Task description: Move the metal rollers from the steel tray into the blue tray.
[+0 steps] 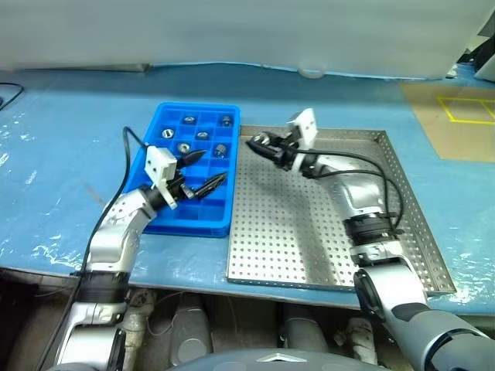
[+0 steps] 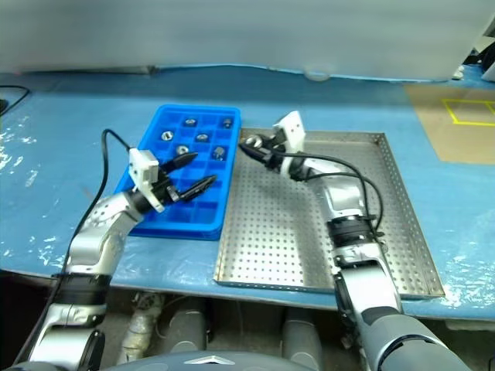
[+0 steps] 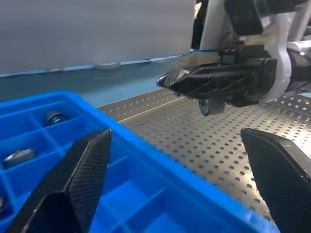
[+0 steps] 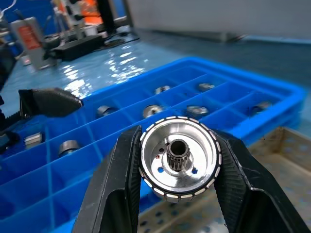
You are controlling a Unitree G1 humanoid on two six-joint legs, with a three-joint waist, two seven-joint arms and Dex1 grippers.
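From the head camera, six metal rollers [image 1: 203,135] lie in separate compartments at the far end of the blue tray [image 1: 166,220], which sits against the left rim of the steel tray [image 1: 294,239]. The steel tray's perforated floor carries no loose rollers that can be made out. The left gripper [image 1: 203,171] hovers over the blue tray's near half with fingers spread and nothing between them. The right gripper [image 1: 257,144] is near the steel tray's far left corner; its load is too small to read here.

In the left wrist view, the right gripper [image 3: 214,85] holds a roller [image 3: 212,105] above the steel tray.

In the right wrist view, both fingers [image 4: 116,194] clamp one held roller [image 4: 180,158]; beyond it, about eight rollers sit in compartments, some cut off.
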